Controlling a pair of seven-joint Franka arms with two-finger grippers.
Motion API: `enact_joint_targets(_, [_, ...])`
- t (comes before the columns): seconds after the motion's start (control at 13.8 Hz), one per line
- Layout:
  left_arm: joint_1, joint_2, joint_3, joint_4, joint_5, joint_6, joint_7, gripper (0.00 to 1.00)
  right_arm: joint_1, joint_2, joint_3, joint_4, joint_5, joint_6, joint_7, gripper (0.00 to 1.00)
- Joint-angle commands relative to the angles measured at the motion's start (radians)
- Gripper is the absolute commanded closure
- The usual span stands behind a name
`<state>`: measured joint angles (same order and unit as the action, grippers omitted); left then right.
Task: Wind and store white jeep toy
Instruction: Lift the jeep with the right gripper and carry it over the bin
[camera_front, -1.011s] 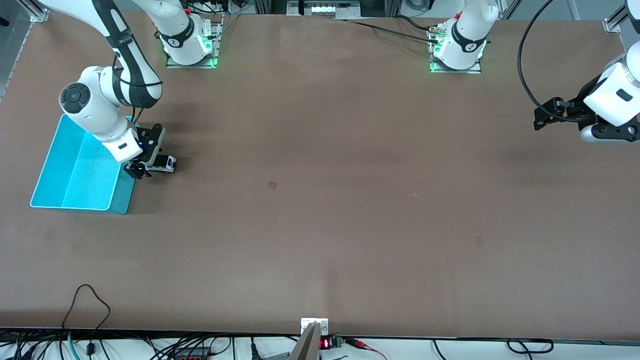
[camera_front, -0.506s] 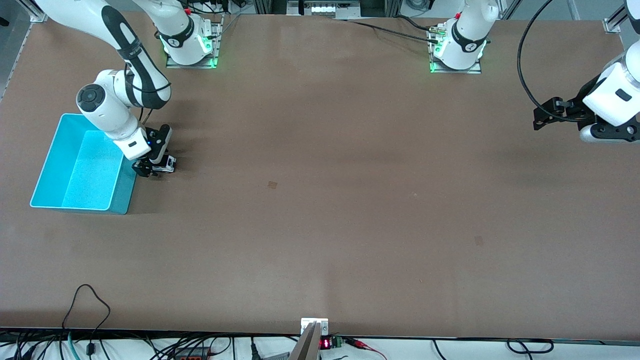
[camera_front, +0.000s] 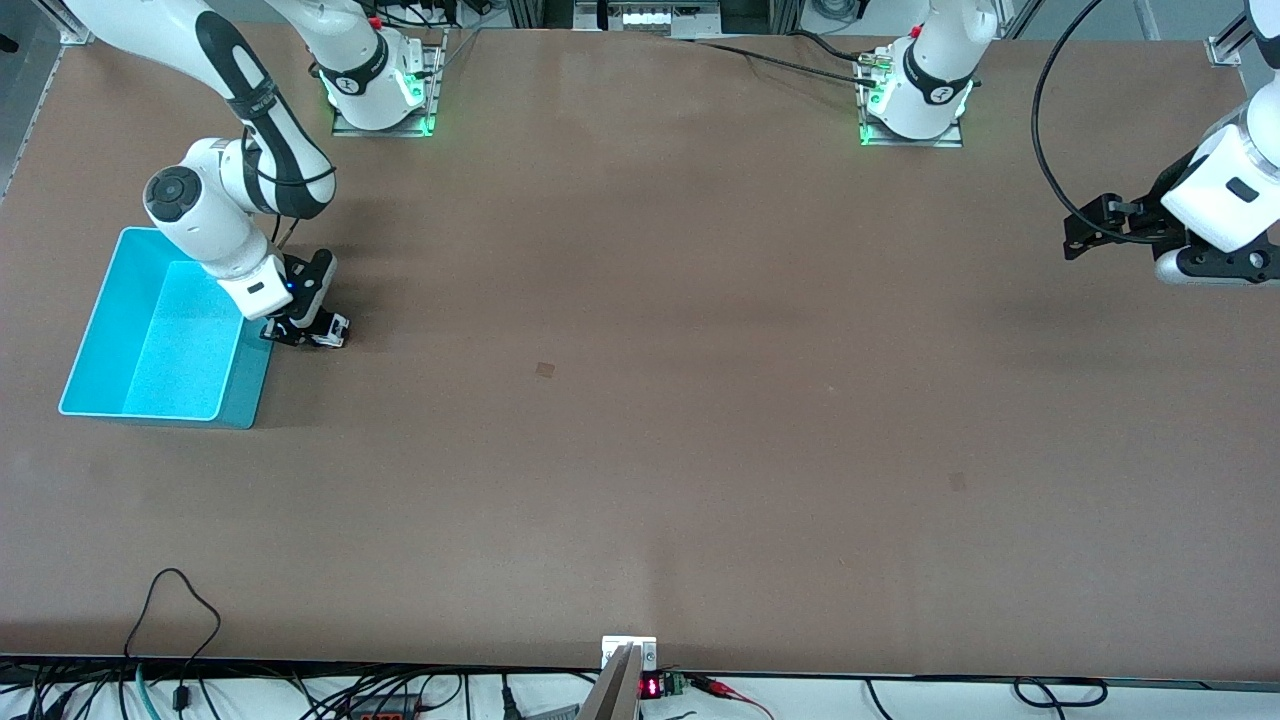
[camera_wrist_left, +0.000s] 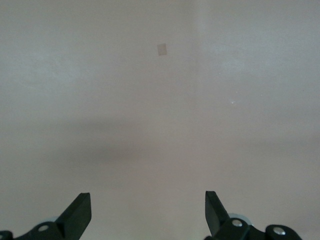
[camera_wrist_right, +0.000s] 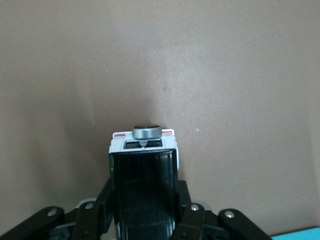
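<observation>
The white jeep toy (camera_front: 332, 330) has a black roof and sits low at the table, beside the turquoise bin (camera_front: 250, 392) on the side toward the table's middle. My right gripper (camera_front: 300, 331) is shut on it. In the right wrist view the black fingers (camera_wrist_right: 186, 204) press both sides of the jeep toy (camera_wrist_right: 144, 150), whose grey spare wheel points away from the wrist. I cannot tell whether its wheels touch the table. My left gripper (camera_front: 1078, 236) waits open and empty in the air at the left arm's end of the table; its fingertips (camera_wrist_left: 80, 210) stand wide apart.
The bin is open on top and looks empty; a corner of it shows in the right wrist view (camera_wrist_right: 302, 235). A small square mark (camera_front: 545, 369) lies on the brown table near the middle. Cables hang along the table's front edge.
The right arm's wrist swung off the bin's edge toward the table's middle, then eased back slightly. The jeep toy stayed in almost the same spot, and the right gripper, open before, is now shut on it. The left arm barely moved.
</observation>
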<state>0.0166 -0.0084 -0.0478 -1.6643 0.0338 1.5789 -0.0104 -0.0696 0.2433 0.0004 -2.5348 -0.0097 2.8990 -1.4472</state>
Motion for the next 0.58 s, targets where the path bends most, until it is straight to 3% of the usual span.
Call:
enact_joint_targets(0.0, [-0.003, -0.010, -0.001, 0.011, -0.003, -0.020, -0.008, 0.00, -0.021, -0.019, 0.013, 0.005, -0.001, 0.008, -0.004, 1.00])
enact_joint_targets(0.29, [-0.003, -0.008, -0.001, 0.011, -0.002, -0.025, -0.010, 0.00, -0.013, -0.022, 0.023, 0.073, 0.008, -0.017, -0.002, 1.00])
enact_joint_targets(0.51, [-0.003, -0.010, -0.001, 0.011, -0.002, -0.027, -0.010, 0.00, -0.012, -0.027, 0.033, 0.187, 0.010, -0.136, -0.002, 1.00])
